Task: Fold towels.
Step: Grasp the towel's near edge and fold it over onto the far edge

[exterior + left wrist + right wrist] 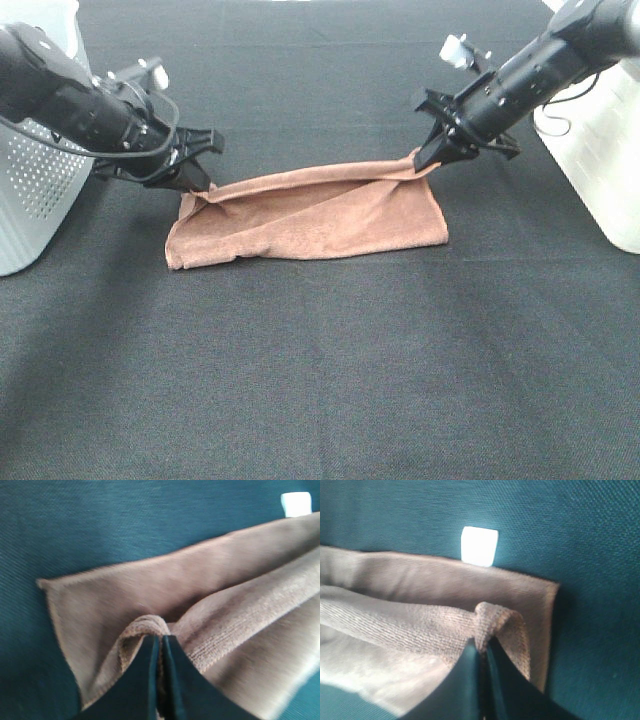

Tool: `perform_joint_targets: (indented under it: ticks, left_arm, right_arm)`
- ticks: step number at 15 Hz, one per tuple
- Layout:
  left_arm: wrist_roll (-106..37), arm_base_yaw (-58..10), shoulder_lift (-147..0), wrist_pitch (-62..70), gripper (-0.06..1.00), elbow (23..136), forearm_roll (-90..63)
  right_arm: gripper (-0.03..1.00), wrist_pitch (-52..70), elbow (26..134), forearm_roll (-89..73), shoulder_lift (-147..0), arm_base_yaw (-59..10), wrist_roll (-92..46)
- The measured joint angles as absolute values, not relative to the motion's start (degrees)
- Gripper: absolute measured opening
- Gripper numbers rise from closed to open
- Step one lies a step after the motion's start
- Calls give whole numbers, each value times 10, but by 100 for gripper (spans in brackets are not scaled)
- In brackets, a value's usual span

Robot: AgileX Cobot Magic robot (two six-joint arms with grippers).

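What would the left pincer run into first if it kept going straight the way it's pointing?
The towel itself: the left pincer is shut on a raised corner, and the lower layer lies spread ahead of its tips, with the dark table under that. Depth is unclear.

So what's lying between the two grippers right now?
Only the terracotta towel: its lifted edge runs from the left gripper to the right gripper, each shut on a corner. The exterior high view shows the whole span.
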State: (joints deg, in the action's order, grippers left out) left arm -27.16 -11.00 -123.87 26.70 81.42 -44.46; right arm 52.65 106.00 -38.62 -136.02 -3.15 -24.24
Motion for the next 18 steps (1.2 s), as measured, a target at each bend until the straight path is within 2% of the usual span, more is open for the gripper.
perform_joint_targets:
  ticks: [2,3,4,6,7,8,10,13,18]
  left_arm:
    - [-268,-110,-1256,237,1,823,-444]
    - [-268,-110,-1262,229,5,823,-444]
    - [-268,-110,-1266,227,14,823,-444]
    - [-268,-111,-1266,227,44,823,-444]
    - [-268,-112,-1263,231,57,823,-444]
    - [-268,-111,-1255,245,76,823,-430]
    - [-249,-109,-1243,265,82,823,-386]
    - [-144,-99,-1239,299,83,824,-325]
    - [-103,-97,-1269,317,83,825,-335]
  right_arm:
    - [3,513,1060,-382,-1368,-32,-242]
    - [14,505,1061,-382,-1368,-32,-241]
    - [28,505,1061,-383,-1368,-32,-241]
    - [59,515,1061,-384,-1368,-31,-241]
    - [68,527,1061,-384,-1368,-31,-239]
    - [74,551,1061,-380,-1368,-31,-219]
    - [76,576,1061,-335,-1356,-31,-167]
    - [77,622,1061,-277,-1334,-31,-132]
    - [77,631,1061,-270,-1333,-31,-124]
